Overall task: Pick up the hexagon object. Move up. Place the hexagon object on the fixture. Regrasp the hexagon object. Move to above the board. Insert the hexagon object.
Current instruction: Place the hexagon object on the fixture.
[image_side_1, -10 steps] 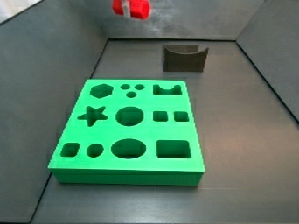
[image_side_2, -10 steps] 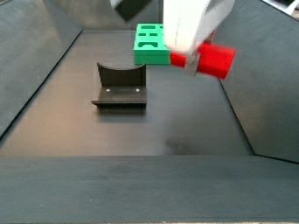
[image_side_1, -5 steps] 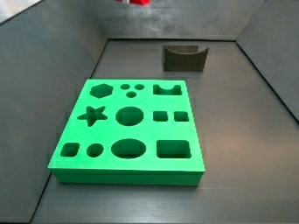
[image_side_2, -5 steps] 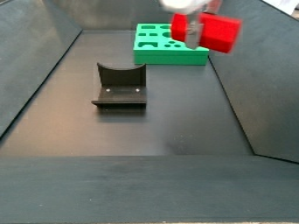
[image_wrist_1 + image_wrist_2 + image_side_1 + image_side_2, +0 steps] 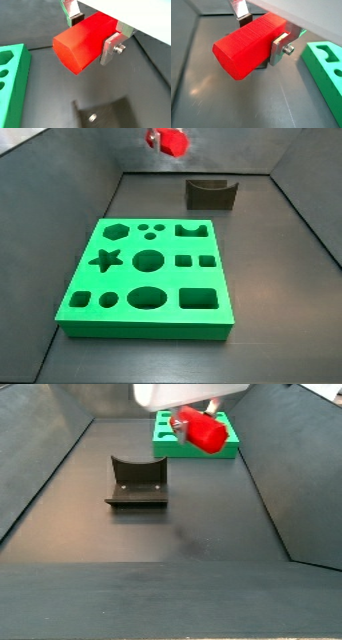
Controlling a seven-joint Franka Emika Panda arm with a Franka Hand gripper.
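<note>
My gripper (image 5: 201, 422) is shut on the red hexagon object (image 5: 205, 432) and holds it high in the air, tilted. In both wrist views the silver fingers (image 5: 110, 47) clamp the bar's sides (image 5: 246, 47). In a side view the red piece (image 5: 167, 141) hangs at the upper edge, left of the dark fixture (image 5: 211, 194). The fixture (image 5: 136, 482) stands on the floor well below and to one side of the gripper; it also shows under the piece in a wrist view (image 5: 103, 114). The green board (image 5: 147, 325) lies flat with its shaped holes.
Dark sloping walls enclose the floor on all sides (image 5: 80, 188). The board shows at the edge in both wrist views (image 5: 17, 75) (image 5: 323, 75) and behind the gripper in a side view (image 5: 167, 446).
The gripper kept hold of the red piece. It rose almost out of one side view, then came back down a little and shifted sideways; the piece now sits tilted.
</note>
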